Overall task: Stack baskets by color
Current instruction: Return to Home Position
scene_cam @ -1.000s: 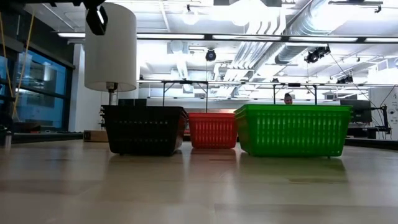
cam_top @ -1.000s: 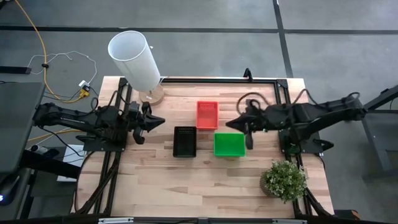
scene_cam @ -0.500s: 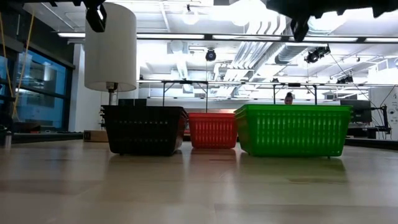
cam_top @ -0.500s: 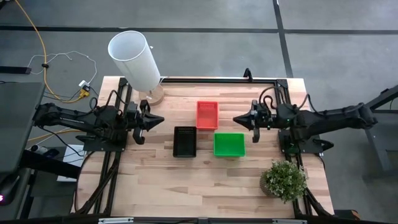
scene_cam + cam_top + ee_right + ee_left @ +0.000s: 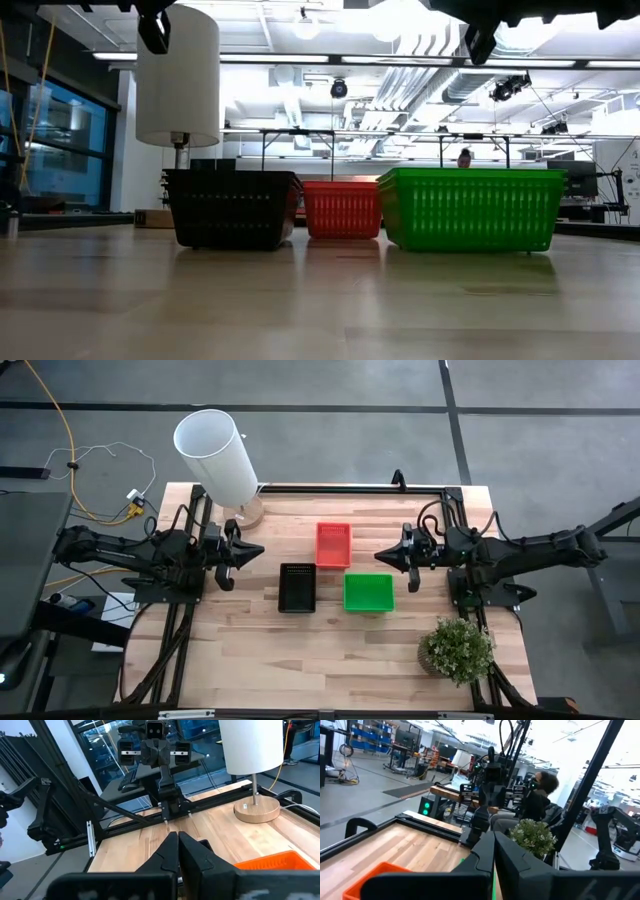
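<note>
- Baskets sit in three single-colour groups on the middle of the bench (image 5: 300,660).
- Red baskets (image 5: 333,545) are nearest the far edge. Black baskets (image 5: 297,587) sit in front of them to the left, and green baskets (image 5: 368,592) in front to the right.
- All three groups sit near one another. I cannot tell whether they touch, or how many baskets are in each group.
- The low view shows all three groups upright and flat on the bench.
- Left tool (image 5: 255,551) is clenched on nothing. It hangs above the bench's left side, pointing toward the middle, clear of the black baskets.
- Right tool (image 5: 385,553) is clenched on nothing. It hangs above the right side, facing the left tool, just beyond the green baskets' far right corner.
- White cylinder (image 5: 215,455) stands on a round wooden base at the far left corner.
- Potted plant (image 5: 458,648) stands at the near right corner.
</note>
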Motion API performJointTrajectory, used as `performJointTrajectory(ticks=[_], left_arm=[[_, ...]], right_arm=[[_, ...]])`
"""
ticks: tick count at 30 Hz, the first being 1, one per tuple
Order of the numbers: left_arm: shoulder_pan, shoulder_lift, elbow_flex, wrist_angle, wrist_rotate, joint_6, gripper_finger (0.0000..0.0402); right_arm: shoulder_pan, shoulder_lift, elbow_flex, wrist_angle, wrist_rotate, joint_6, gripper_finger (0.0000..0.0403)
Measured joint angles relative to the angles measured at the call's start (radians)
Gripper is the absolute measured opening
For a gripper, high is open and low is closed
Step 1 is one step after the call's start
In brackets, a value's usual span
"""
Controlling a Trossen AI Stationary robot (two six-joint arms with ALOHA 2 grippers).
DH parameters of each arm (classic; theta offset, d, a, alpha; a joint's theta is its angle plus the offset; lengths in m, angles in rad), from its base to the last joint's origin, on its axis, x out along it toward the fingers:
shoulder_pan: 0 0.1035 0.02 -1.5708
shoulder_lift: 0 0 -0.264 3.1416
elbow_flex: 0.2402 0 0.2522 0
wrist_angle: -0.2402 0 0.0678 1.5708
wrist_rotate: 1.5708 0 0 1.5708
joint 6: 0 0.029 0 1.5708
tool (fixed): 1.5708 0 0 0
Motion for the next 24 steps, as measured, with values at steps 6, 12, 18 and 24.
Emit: performJointTrajectory(ticks=[6,12,18,24], left_arm=[[0.000,-0.028,0.000,-0.023,0.012,-0.015,0.0000],[0.025,-0.135,-0.028,-0.111,0.077,0.011,0.0000],[0.064,-0.285,-0.186,-0.086,0.100,-0.046,0.0000],[0.070,-0.408,-0.338,-0.001,0.109,-0.092,0.0000]], right_arm=[[0.000,0.000,0.000,0.001,-0.032,0.032,0.0000],[0.003,0.000,0.000,0.001,-0.038,0.032,0.0000],[0.003,0.000,0.000,0.001,-0.039,0.080,0.0000],[0.003,0.001,0.000,0.001,-0.039,0.114,0.0000]])
